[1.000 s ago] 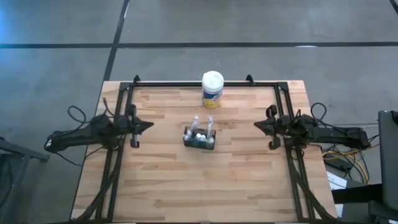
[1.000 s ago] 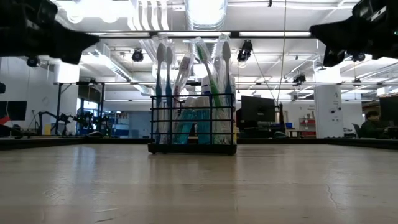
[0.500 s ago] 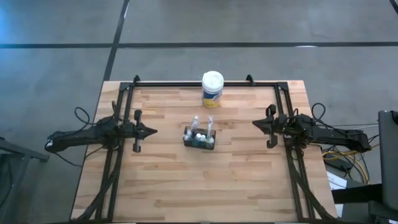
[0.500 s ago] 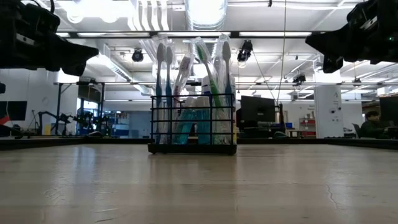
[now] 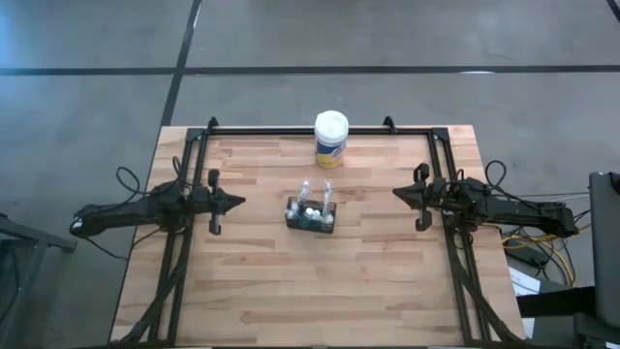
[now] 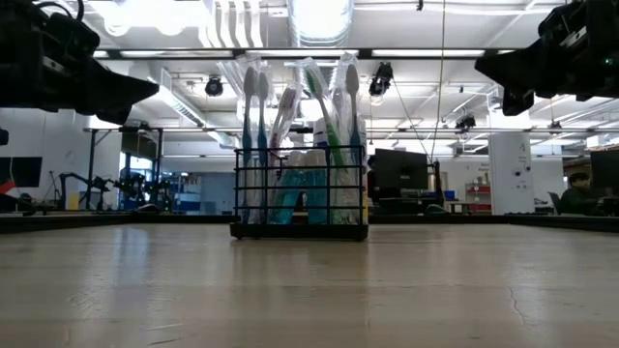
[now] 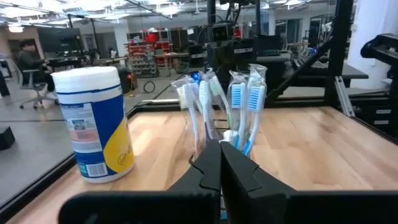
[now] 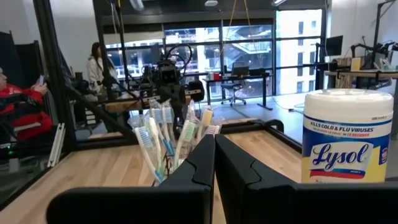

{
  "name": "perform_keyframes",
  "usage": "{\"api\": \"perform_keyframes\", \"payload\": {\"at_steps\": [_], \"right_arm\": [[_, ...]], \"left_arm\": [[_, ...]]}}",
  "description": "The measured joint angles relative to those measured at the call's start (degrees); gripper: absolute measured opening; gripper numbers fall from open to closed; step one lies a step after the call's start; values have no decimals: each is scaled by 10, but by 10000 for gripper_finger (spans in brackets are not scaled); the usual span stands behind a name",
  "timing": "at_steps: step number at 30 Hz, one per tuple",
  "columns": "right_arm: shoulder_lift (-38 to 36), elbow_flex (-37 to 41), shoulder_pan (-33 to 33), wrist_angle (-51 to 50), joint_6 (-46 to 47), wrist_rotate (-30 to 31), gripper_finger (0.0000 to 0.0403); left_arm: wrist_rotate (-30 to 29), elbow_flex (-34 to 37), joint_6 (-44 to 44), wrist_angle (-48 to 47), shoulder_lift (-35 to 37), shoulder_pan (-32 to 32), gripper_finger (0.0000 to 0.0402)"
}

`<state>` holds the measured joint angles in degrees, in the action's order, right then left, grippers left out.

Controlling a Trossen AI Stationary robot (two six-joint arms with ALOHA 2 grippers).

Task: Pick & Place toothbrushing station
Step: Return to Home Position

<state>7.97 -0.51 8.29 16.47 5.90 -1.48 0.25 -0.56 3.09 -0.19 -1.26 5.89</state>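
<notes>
The black wire caddy stands upright near the middle of the desk, with nothing touching it. Toothbrushes in clear wrappers stand in it with their heads up, blue, green and white ones leaning a little apart. From above, small white caps show among them. Behind the caddy, at the desk's far edge, stands a white-lidded canister with a yellow and blue label, well apart from it. The left gripper hangs over the desk to the caddy's left, pointing toward it and well clear of it. Its fingers are pressed together on nothing. The right gripper hangs to the caddy's right, likewise pointing at it and well apart. Its fingers are closed tight and empty. In the low view both grippers sit high above the desk top.
</notes>
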Motion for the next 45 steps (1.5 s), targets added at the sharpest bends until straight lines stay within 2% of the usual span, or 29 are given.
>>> {"api": "perform_keyframes", "payload": {"at_steps": [9, 19, 45], "right_arm": [[0, 0, 0, 0, 4, 0, 8], [4, 0, 0, 1, 15, 0, 8], [8, 0, 0, 0, 16, 0, 9]], "left_arm": [[-4, 1, 0, -1, 0, 0, 1], [-6, 1, -7, -1, 0, 0, 32], [-7, 2, -8, -2, 0, 0, 35]]}}
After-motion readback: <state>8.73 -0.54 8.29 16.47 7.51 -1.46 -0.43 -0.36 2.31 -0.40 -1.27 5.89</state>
